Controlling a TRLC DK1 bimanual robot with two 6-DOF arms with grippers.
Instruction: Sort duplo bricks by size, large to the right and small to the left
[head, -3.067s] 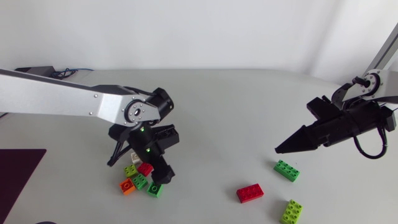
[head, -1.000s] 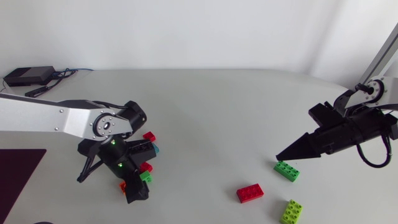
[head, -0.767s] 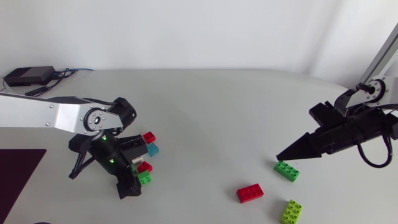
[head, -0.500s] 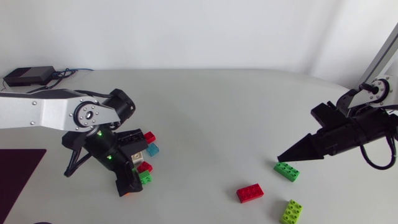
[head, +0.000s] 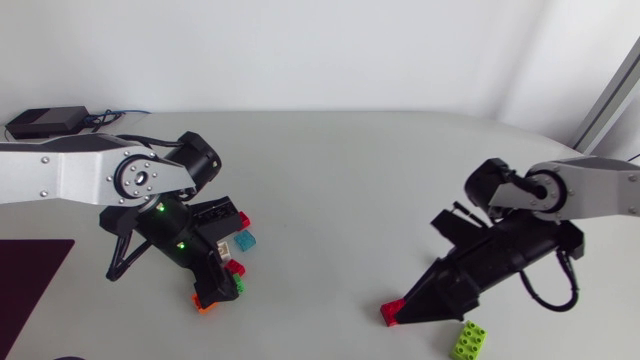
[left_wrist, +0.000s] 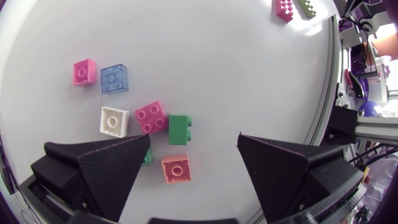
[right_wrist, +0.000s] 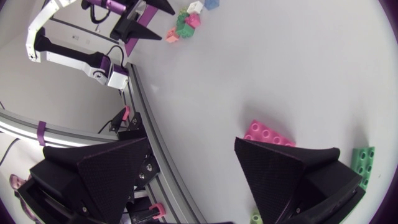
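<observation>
Several small bricks lie at the left: red (head: 240, 221), blue (head: 245, 241), red (head: 233, 268), green (head: 237, 284) and orange (head: 205, 306). My left gripper (head: 213, 290) hangs open just over them. In the left wrist view the green small brick (left_wrist: 180, 129) and orange brick (left_wrist: 176, 168) lie between its fingers, untouched. My right gripper (head: 408, 312) stands open low over the large red brick (head: 386, 314), which lies beside one finger (right_wrist: 280, 168) as the red brick (right_wrist: 266, 133). A large lime brick (head: 467, 340) is close by. The large green brick (right_wrist: 362, 165) is hidden under the arm in the head view.
A dark mat (head: 30, 275) lies at the table's front left edge. A black box with cables (head: 45, 122) sits at the back left. A white small brick (left_wrist: 114, 121) is in the cluster too.
My right arm has swung left and down, from above the large green brick to the large red one. The left gripper has shifted slightly over the small bricks.
</observation>
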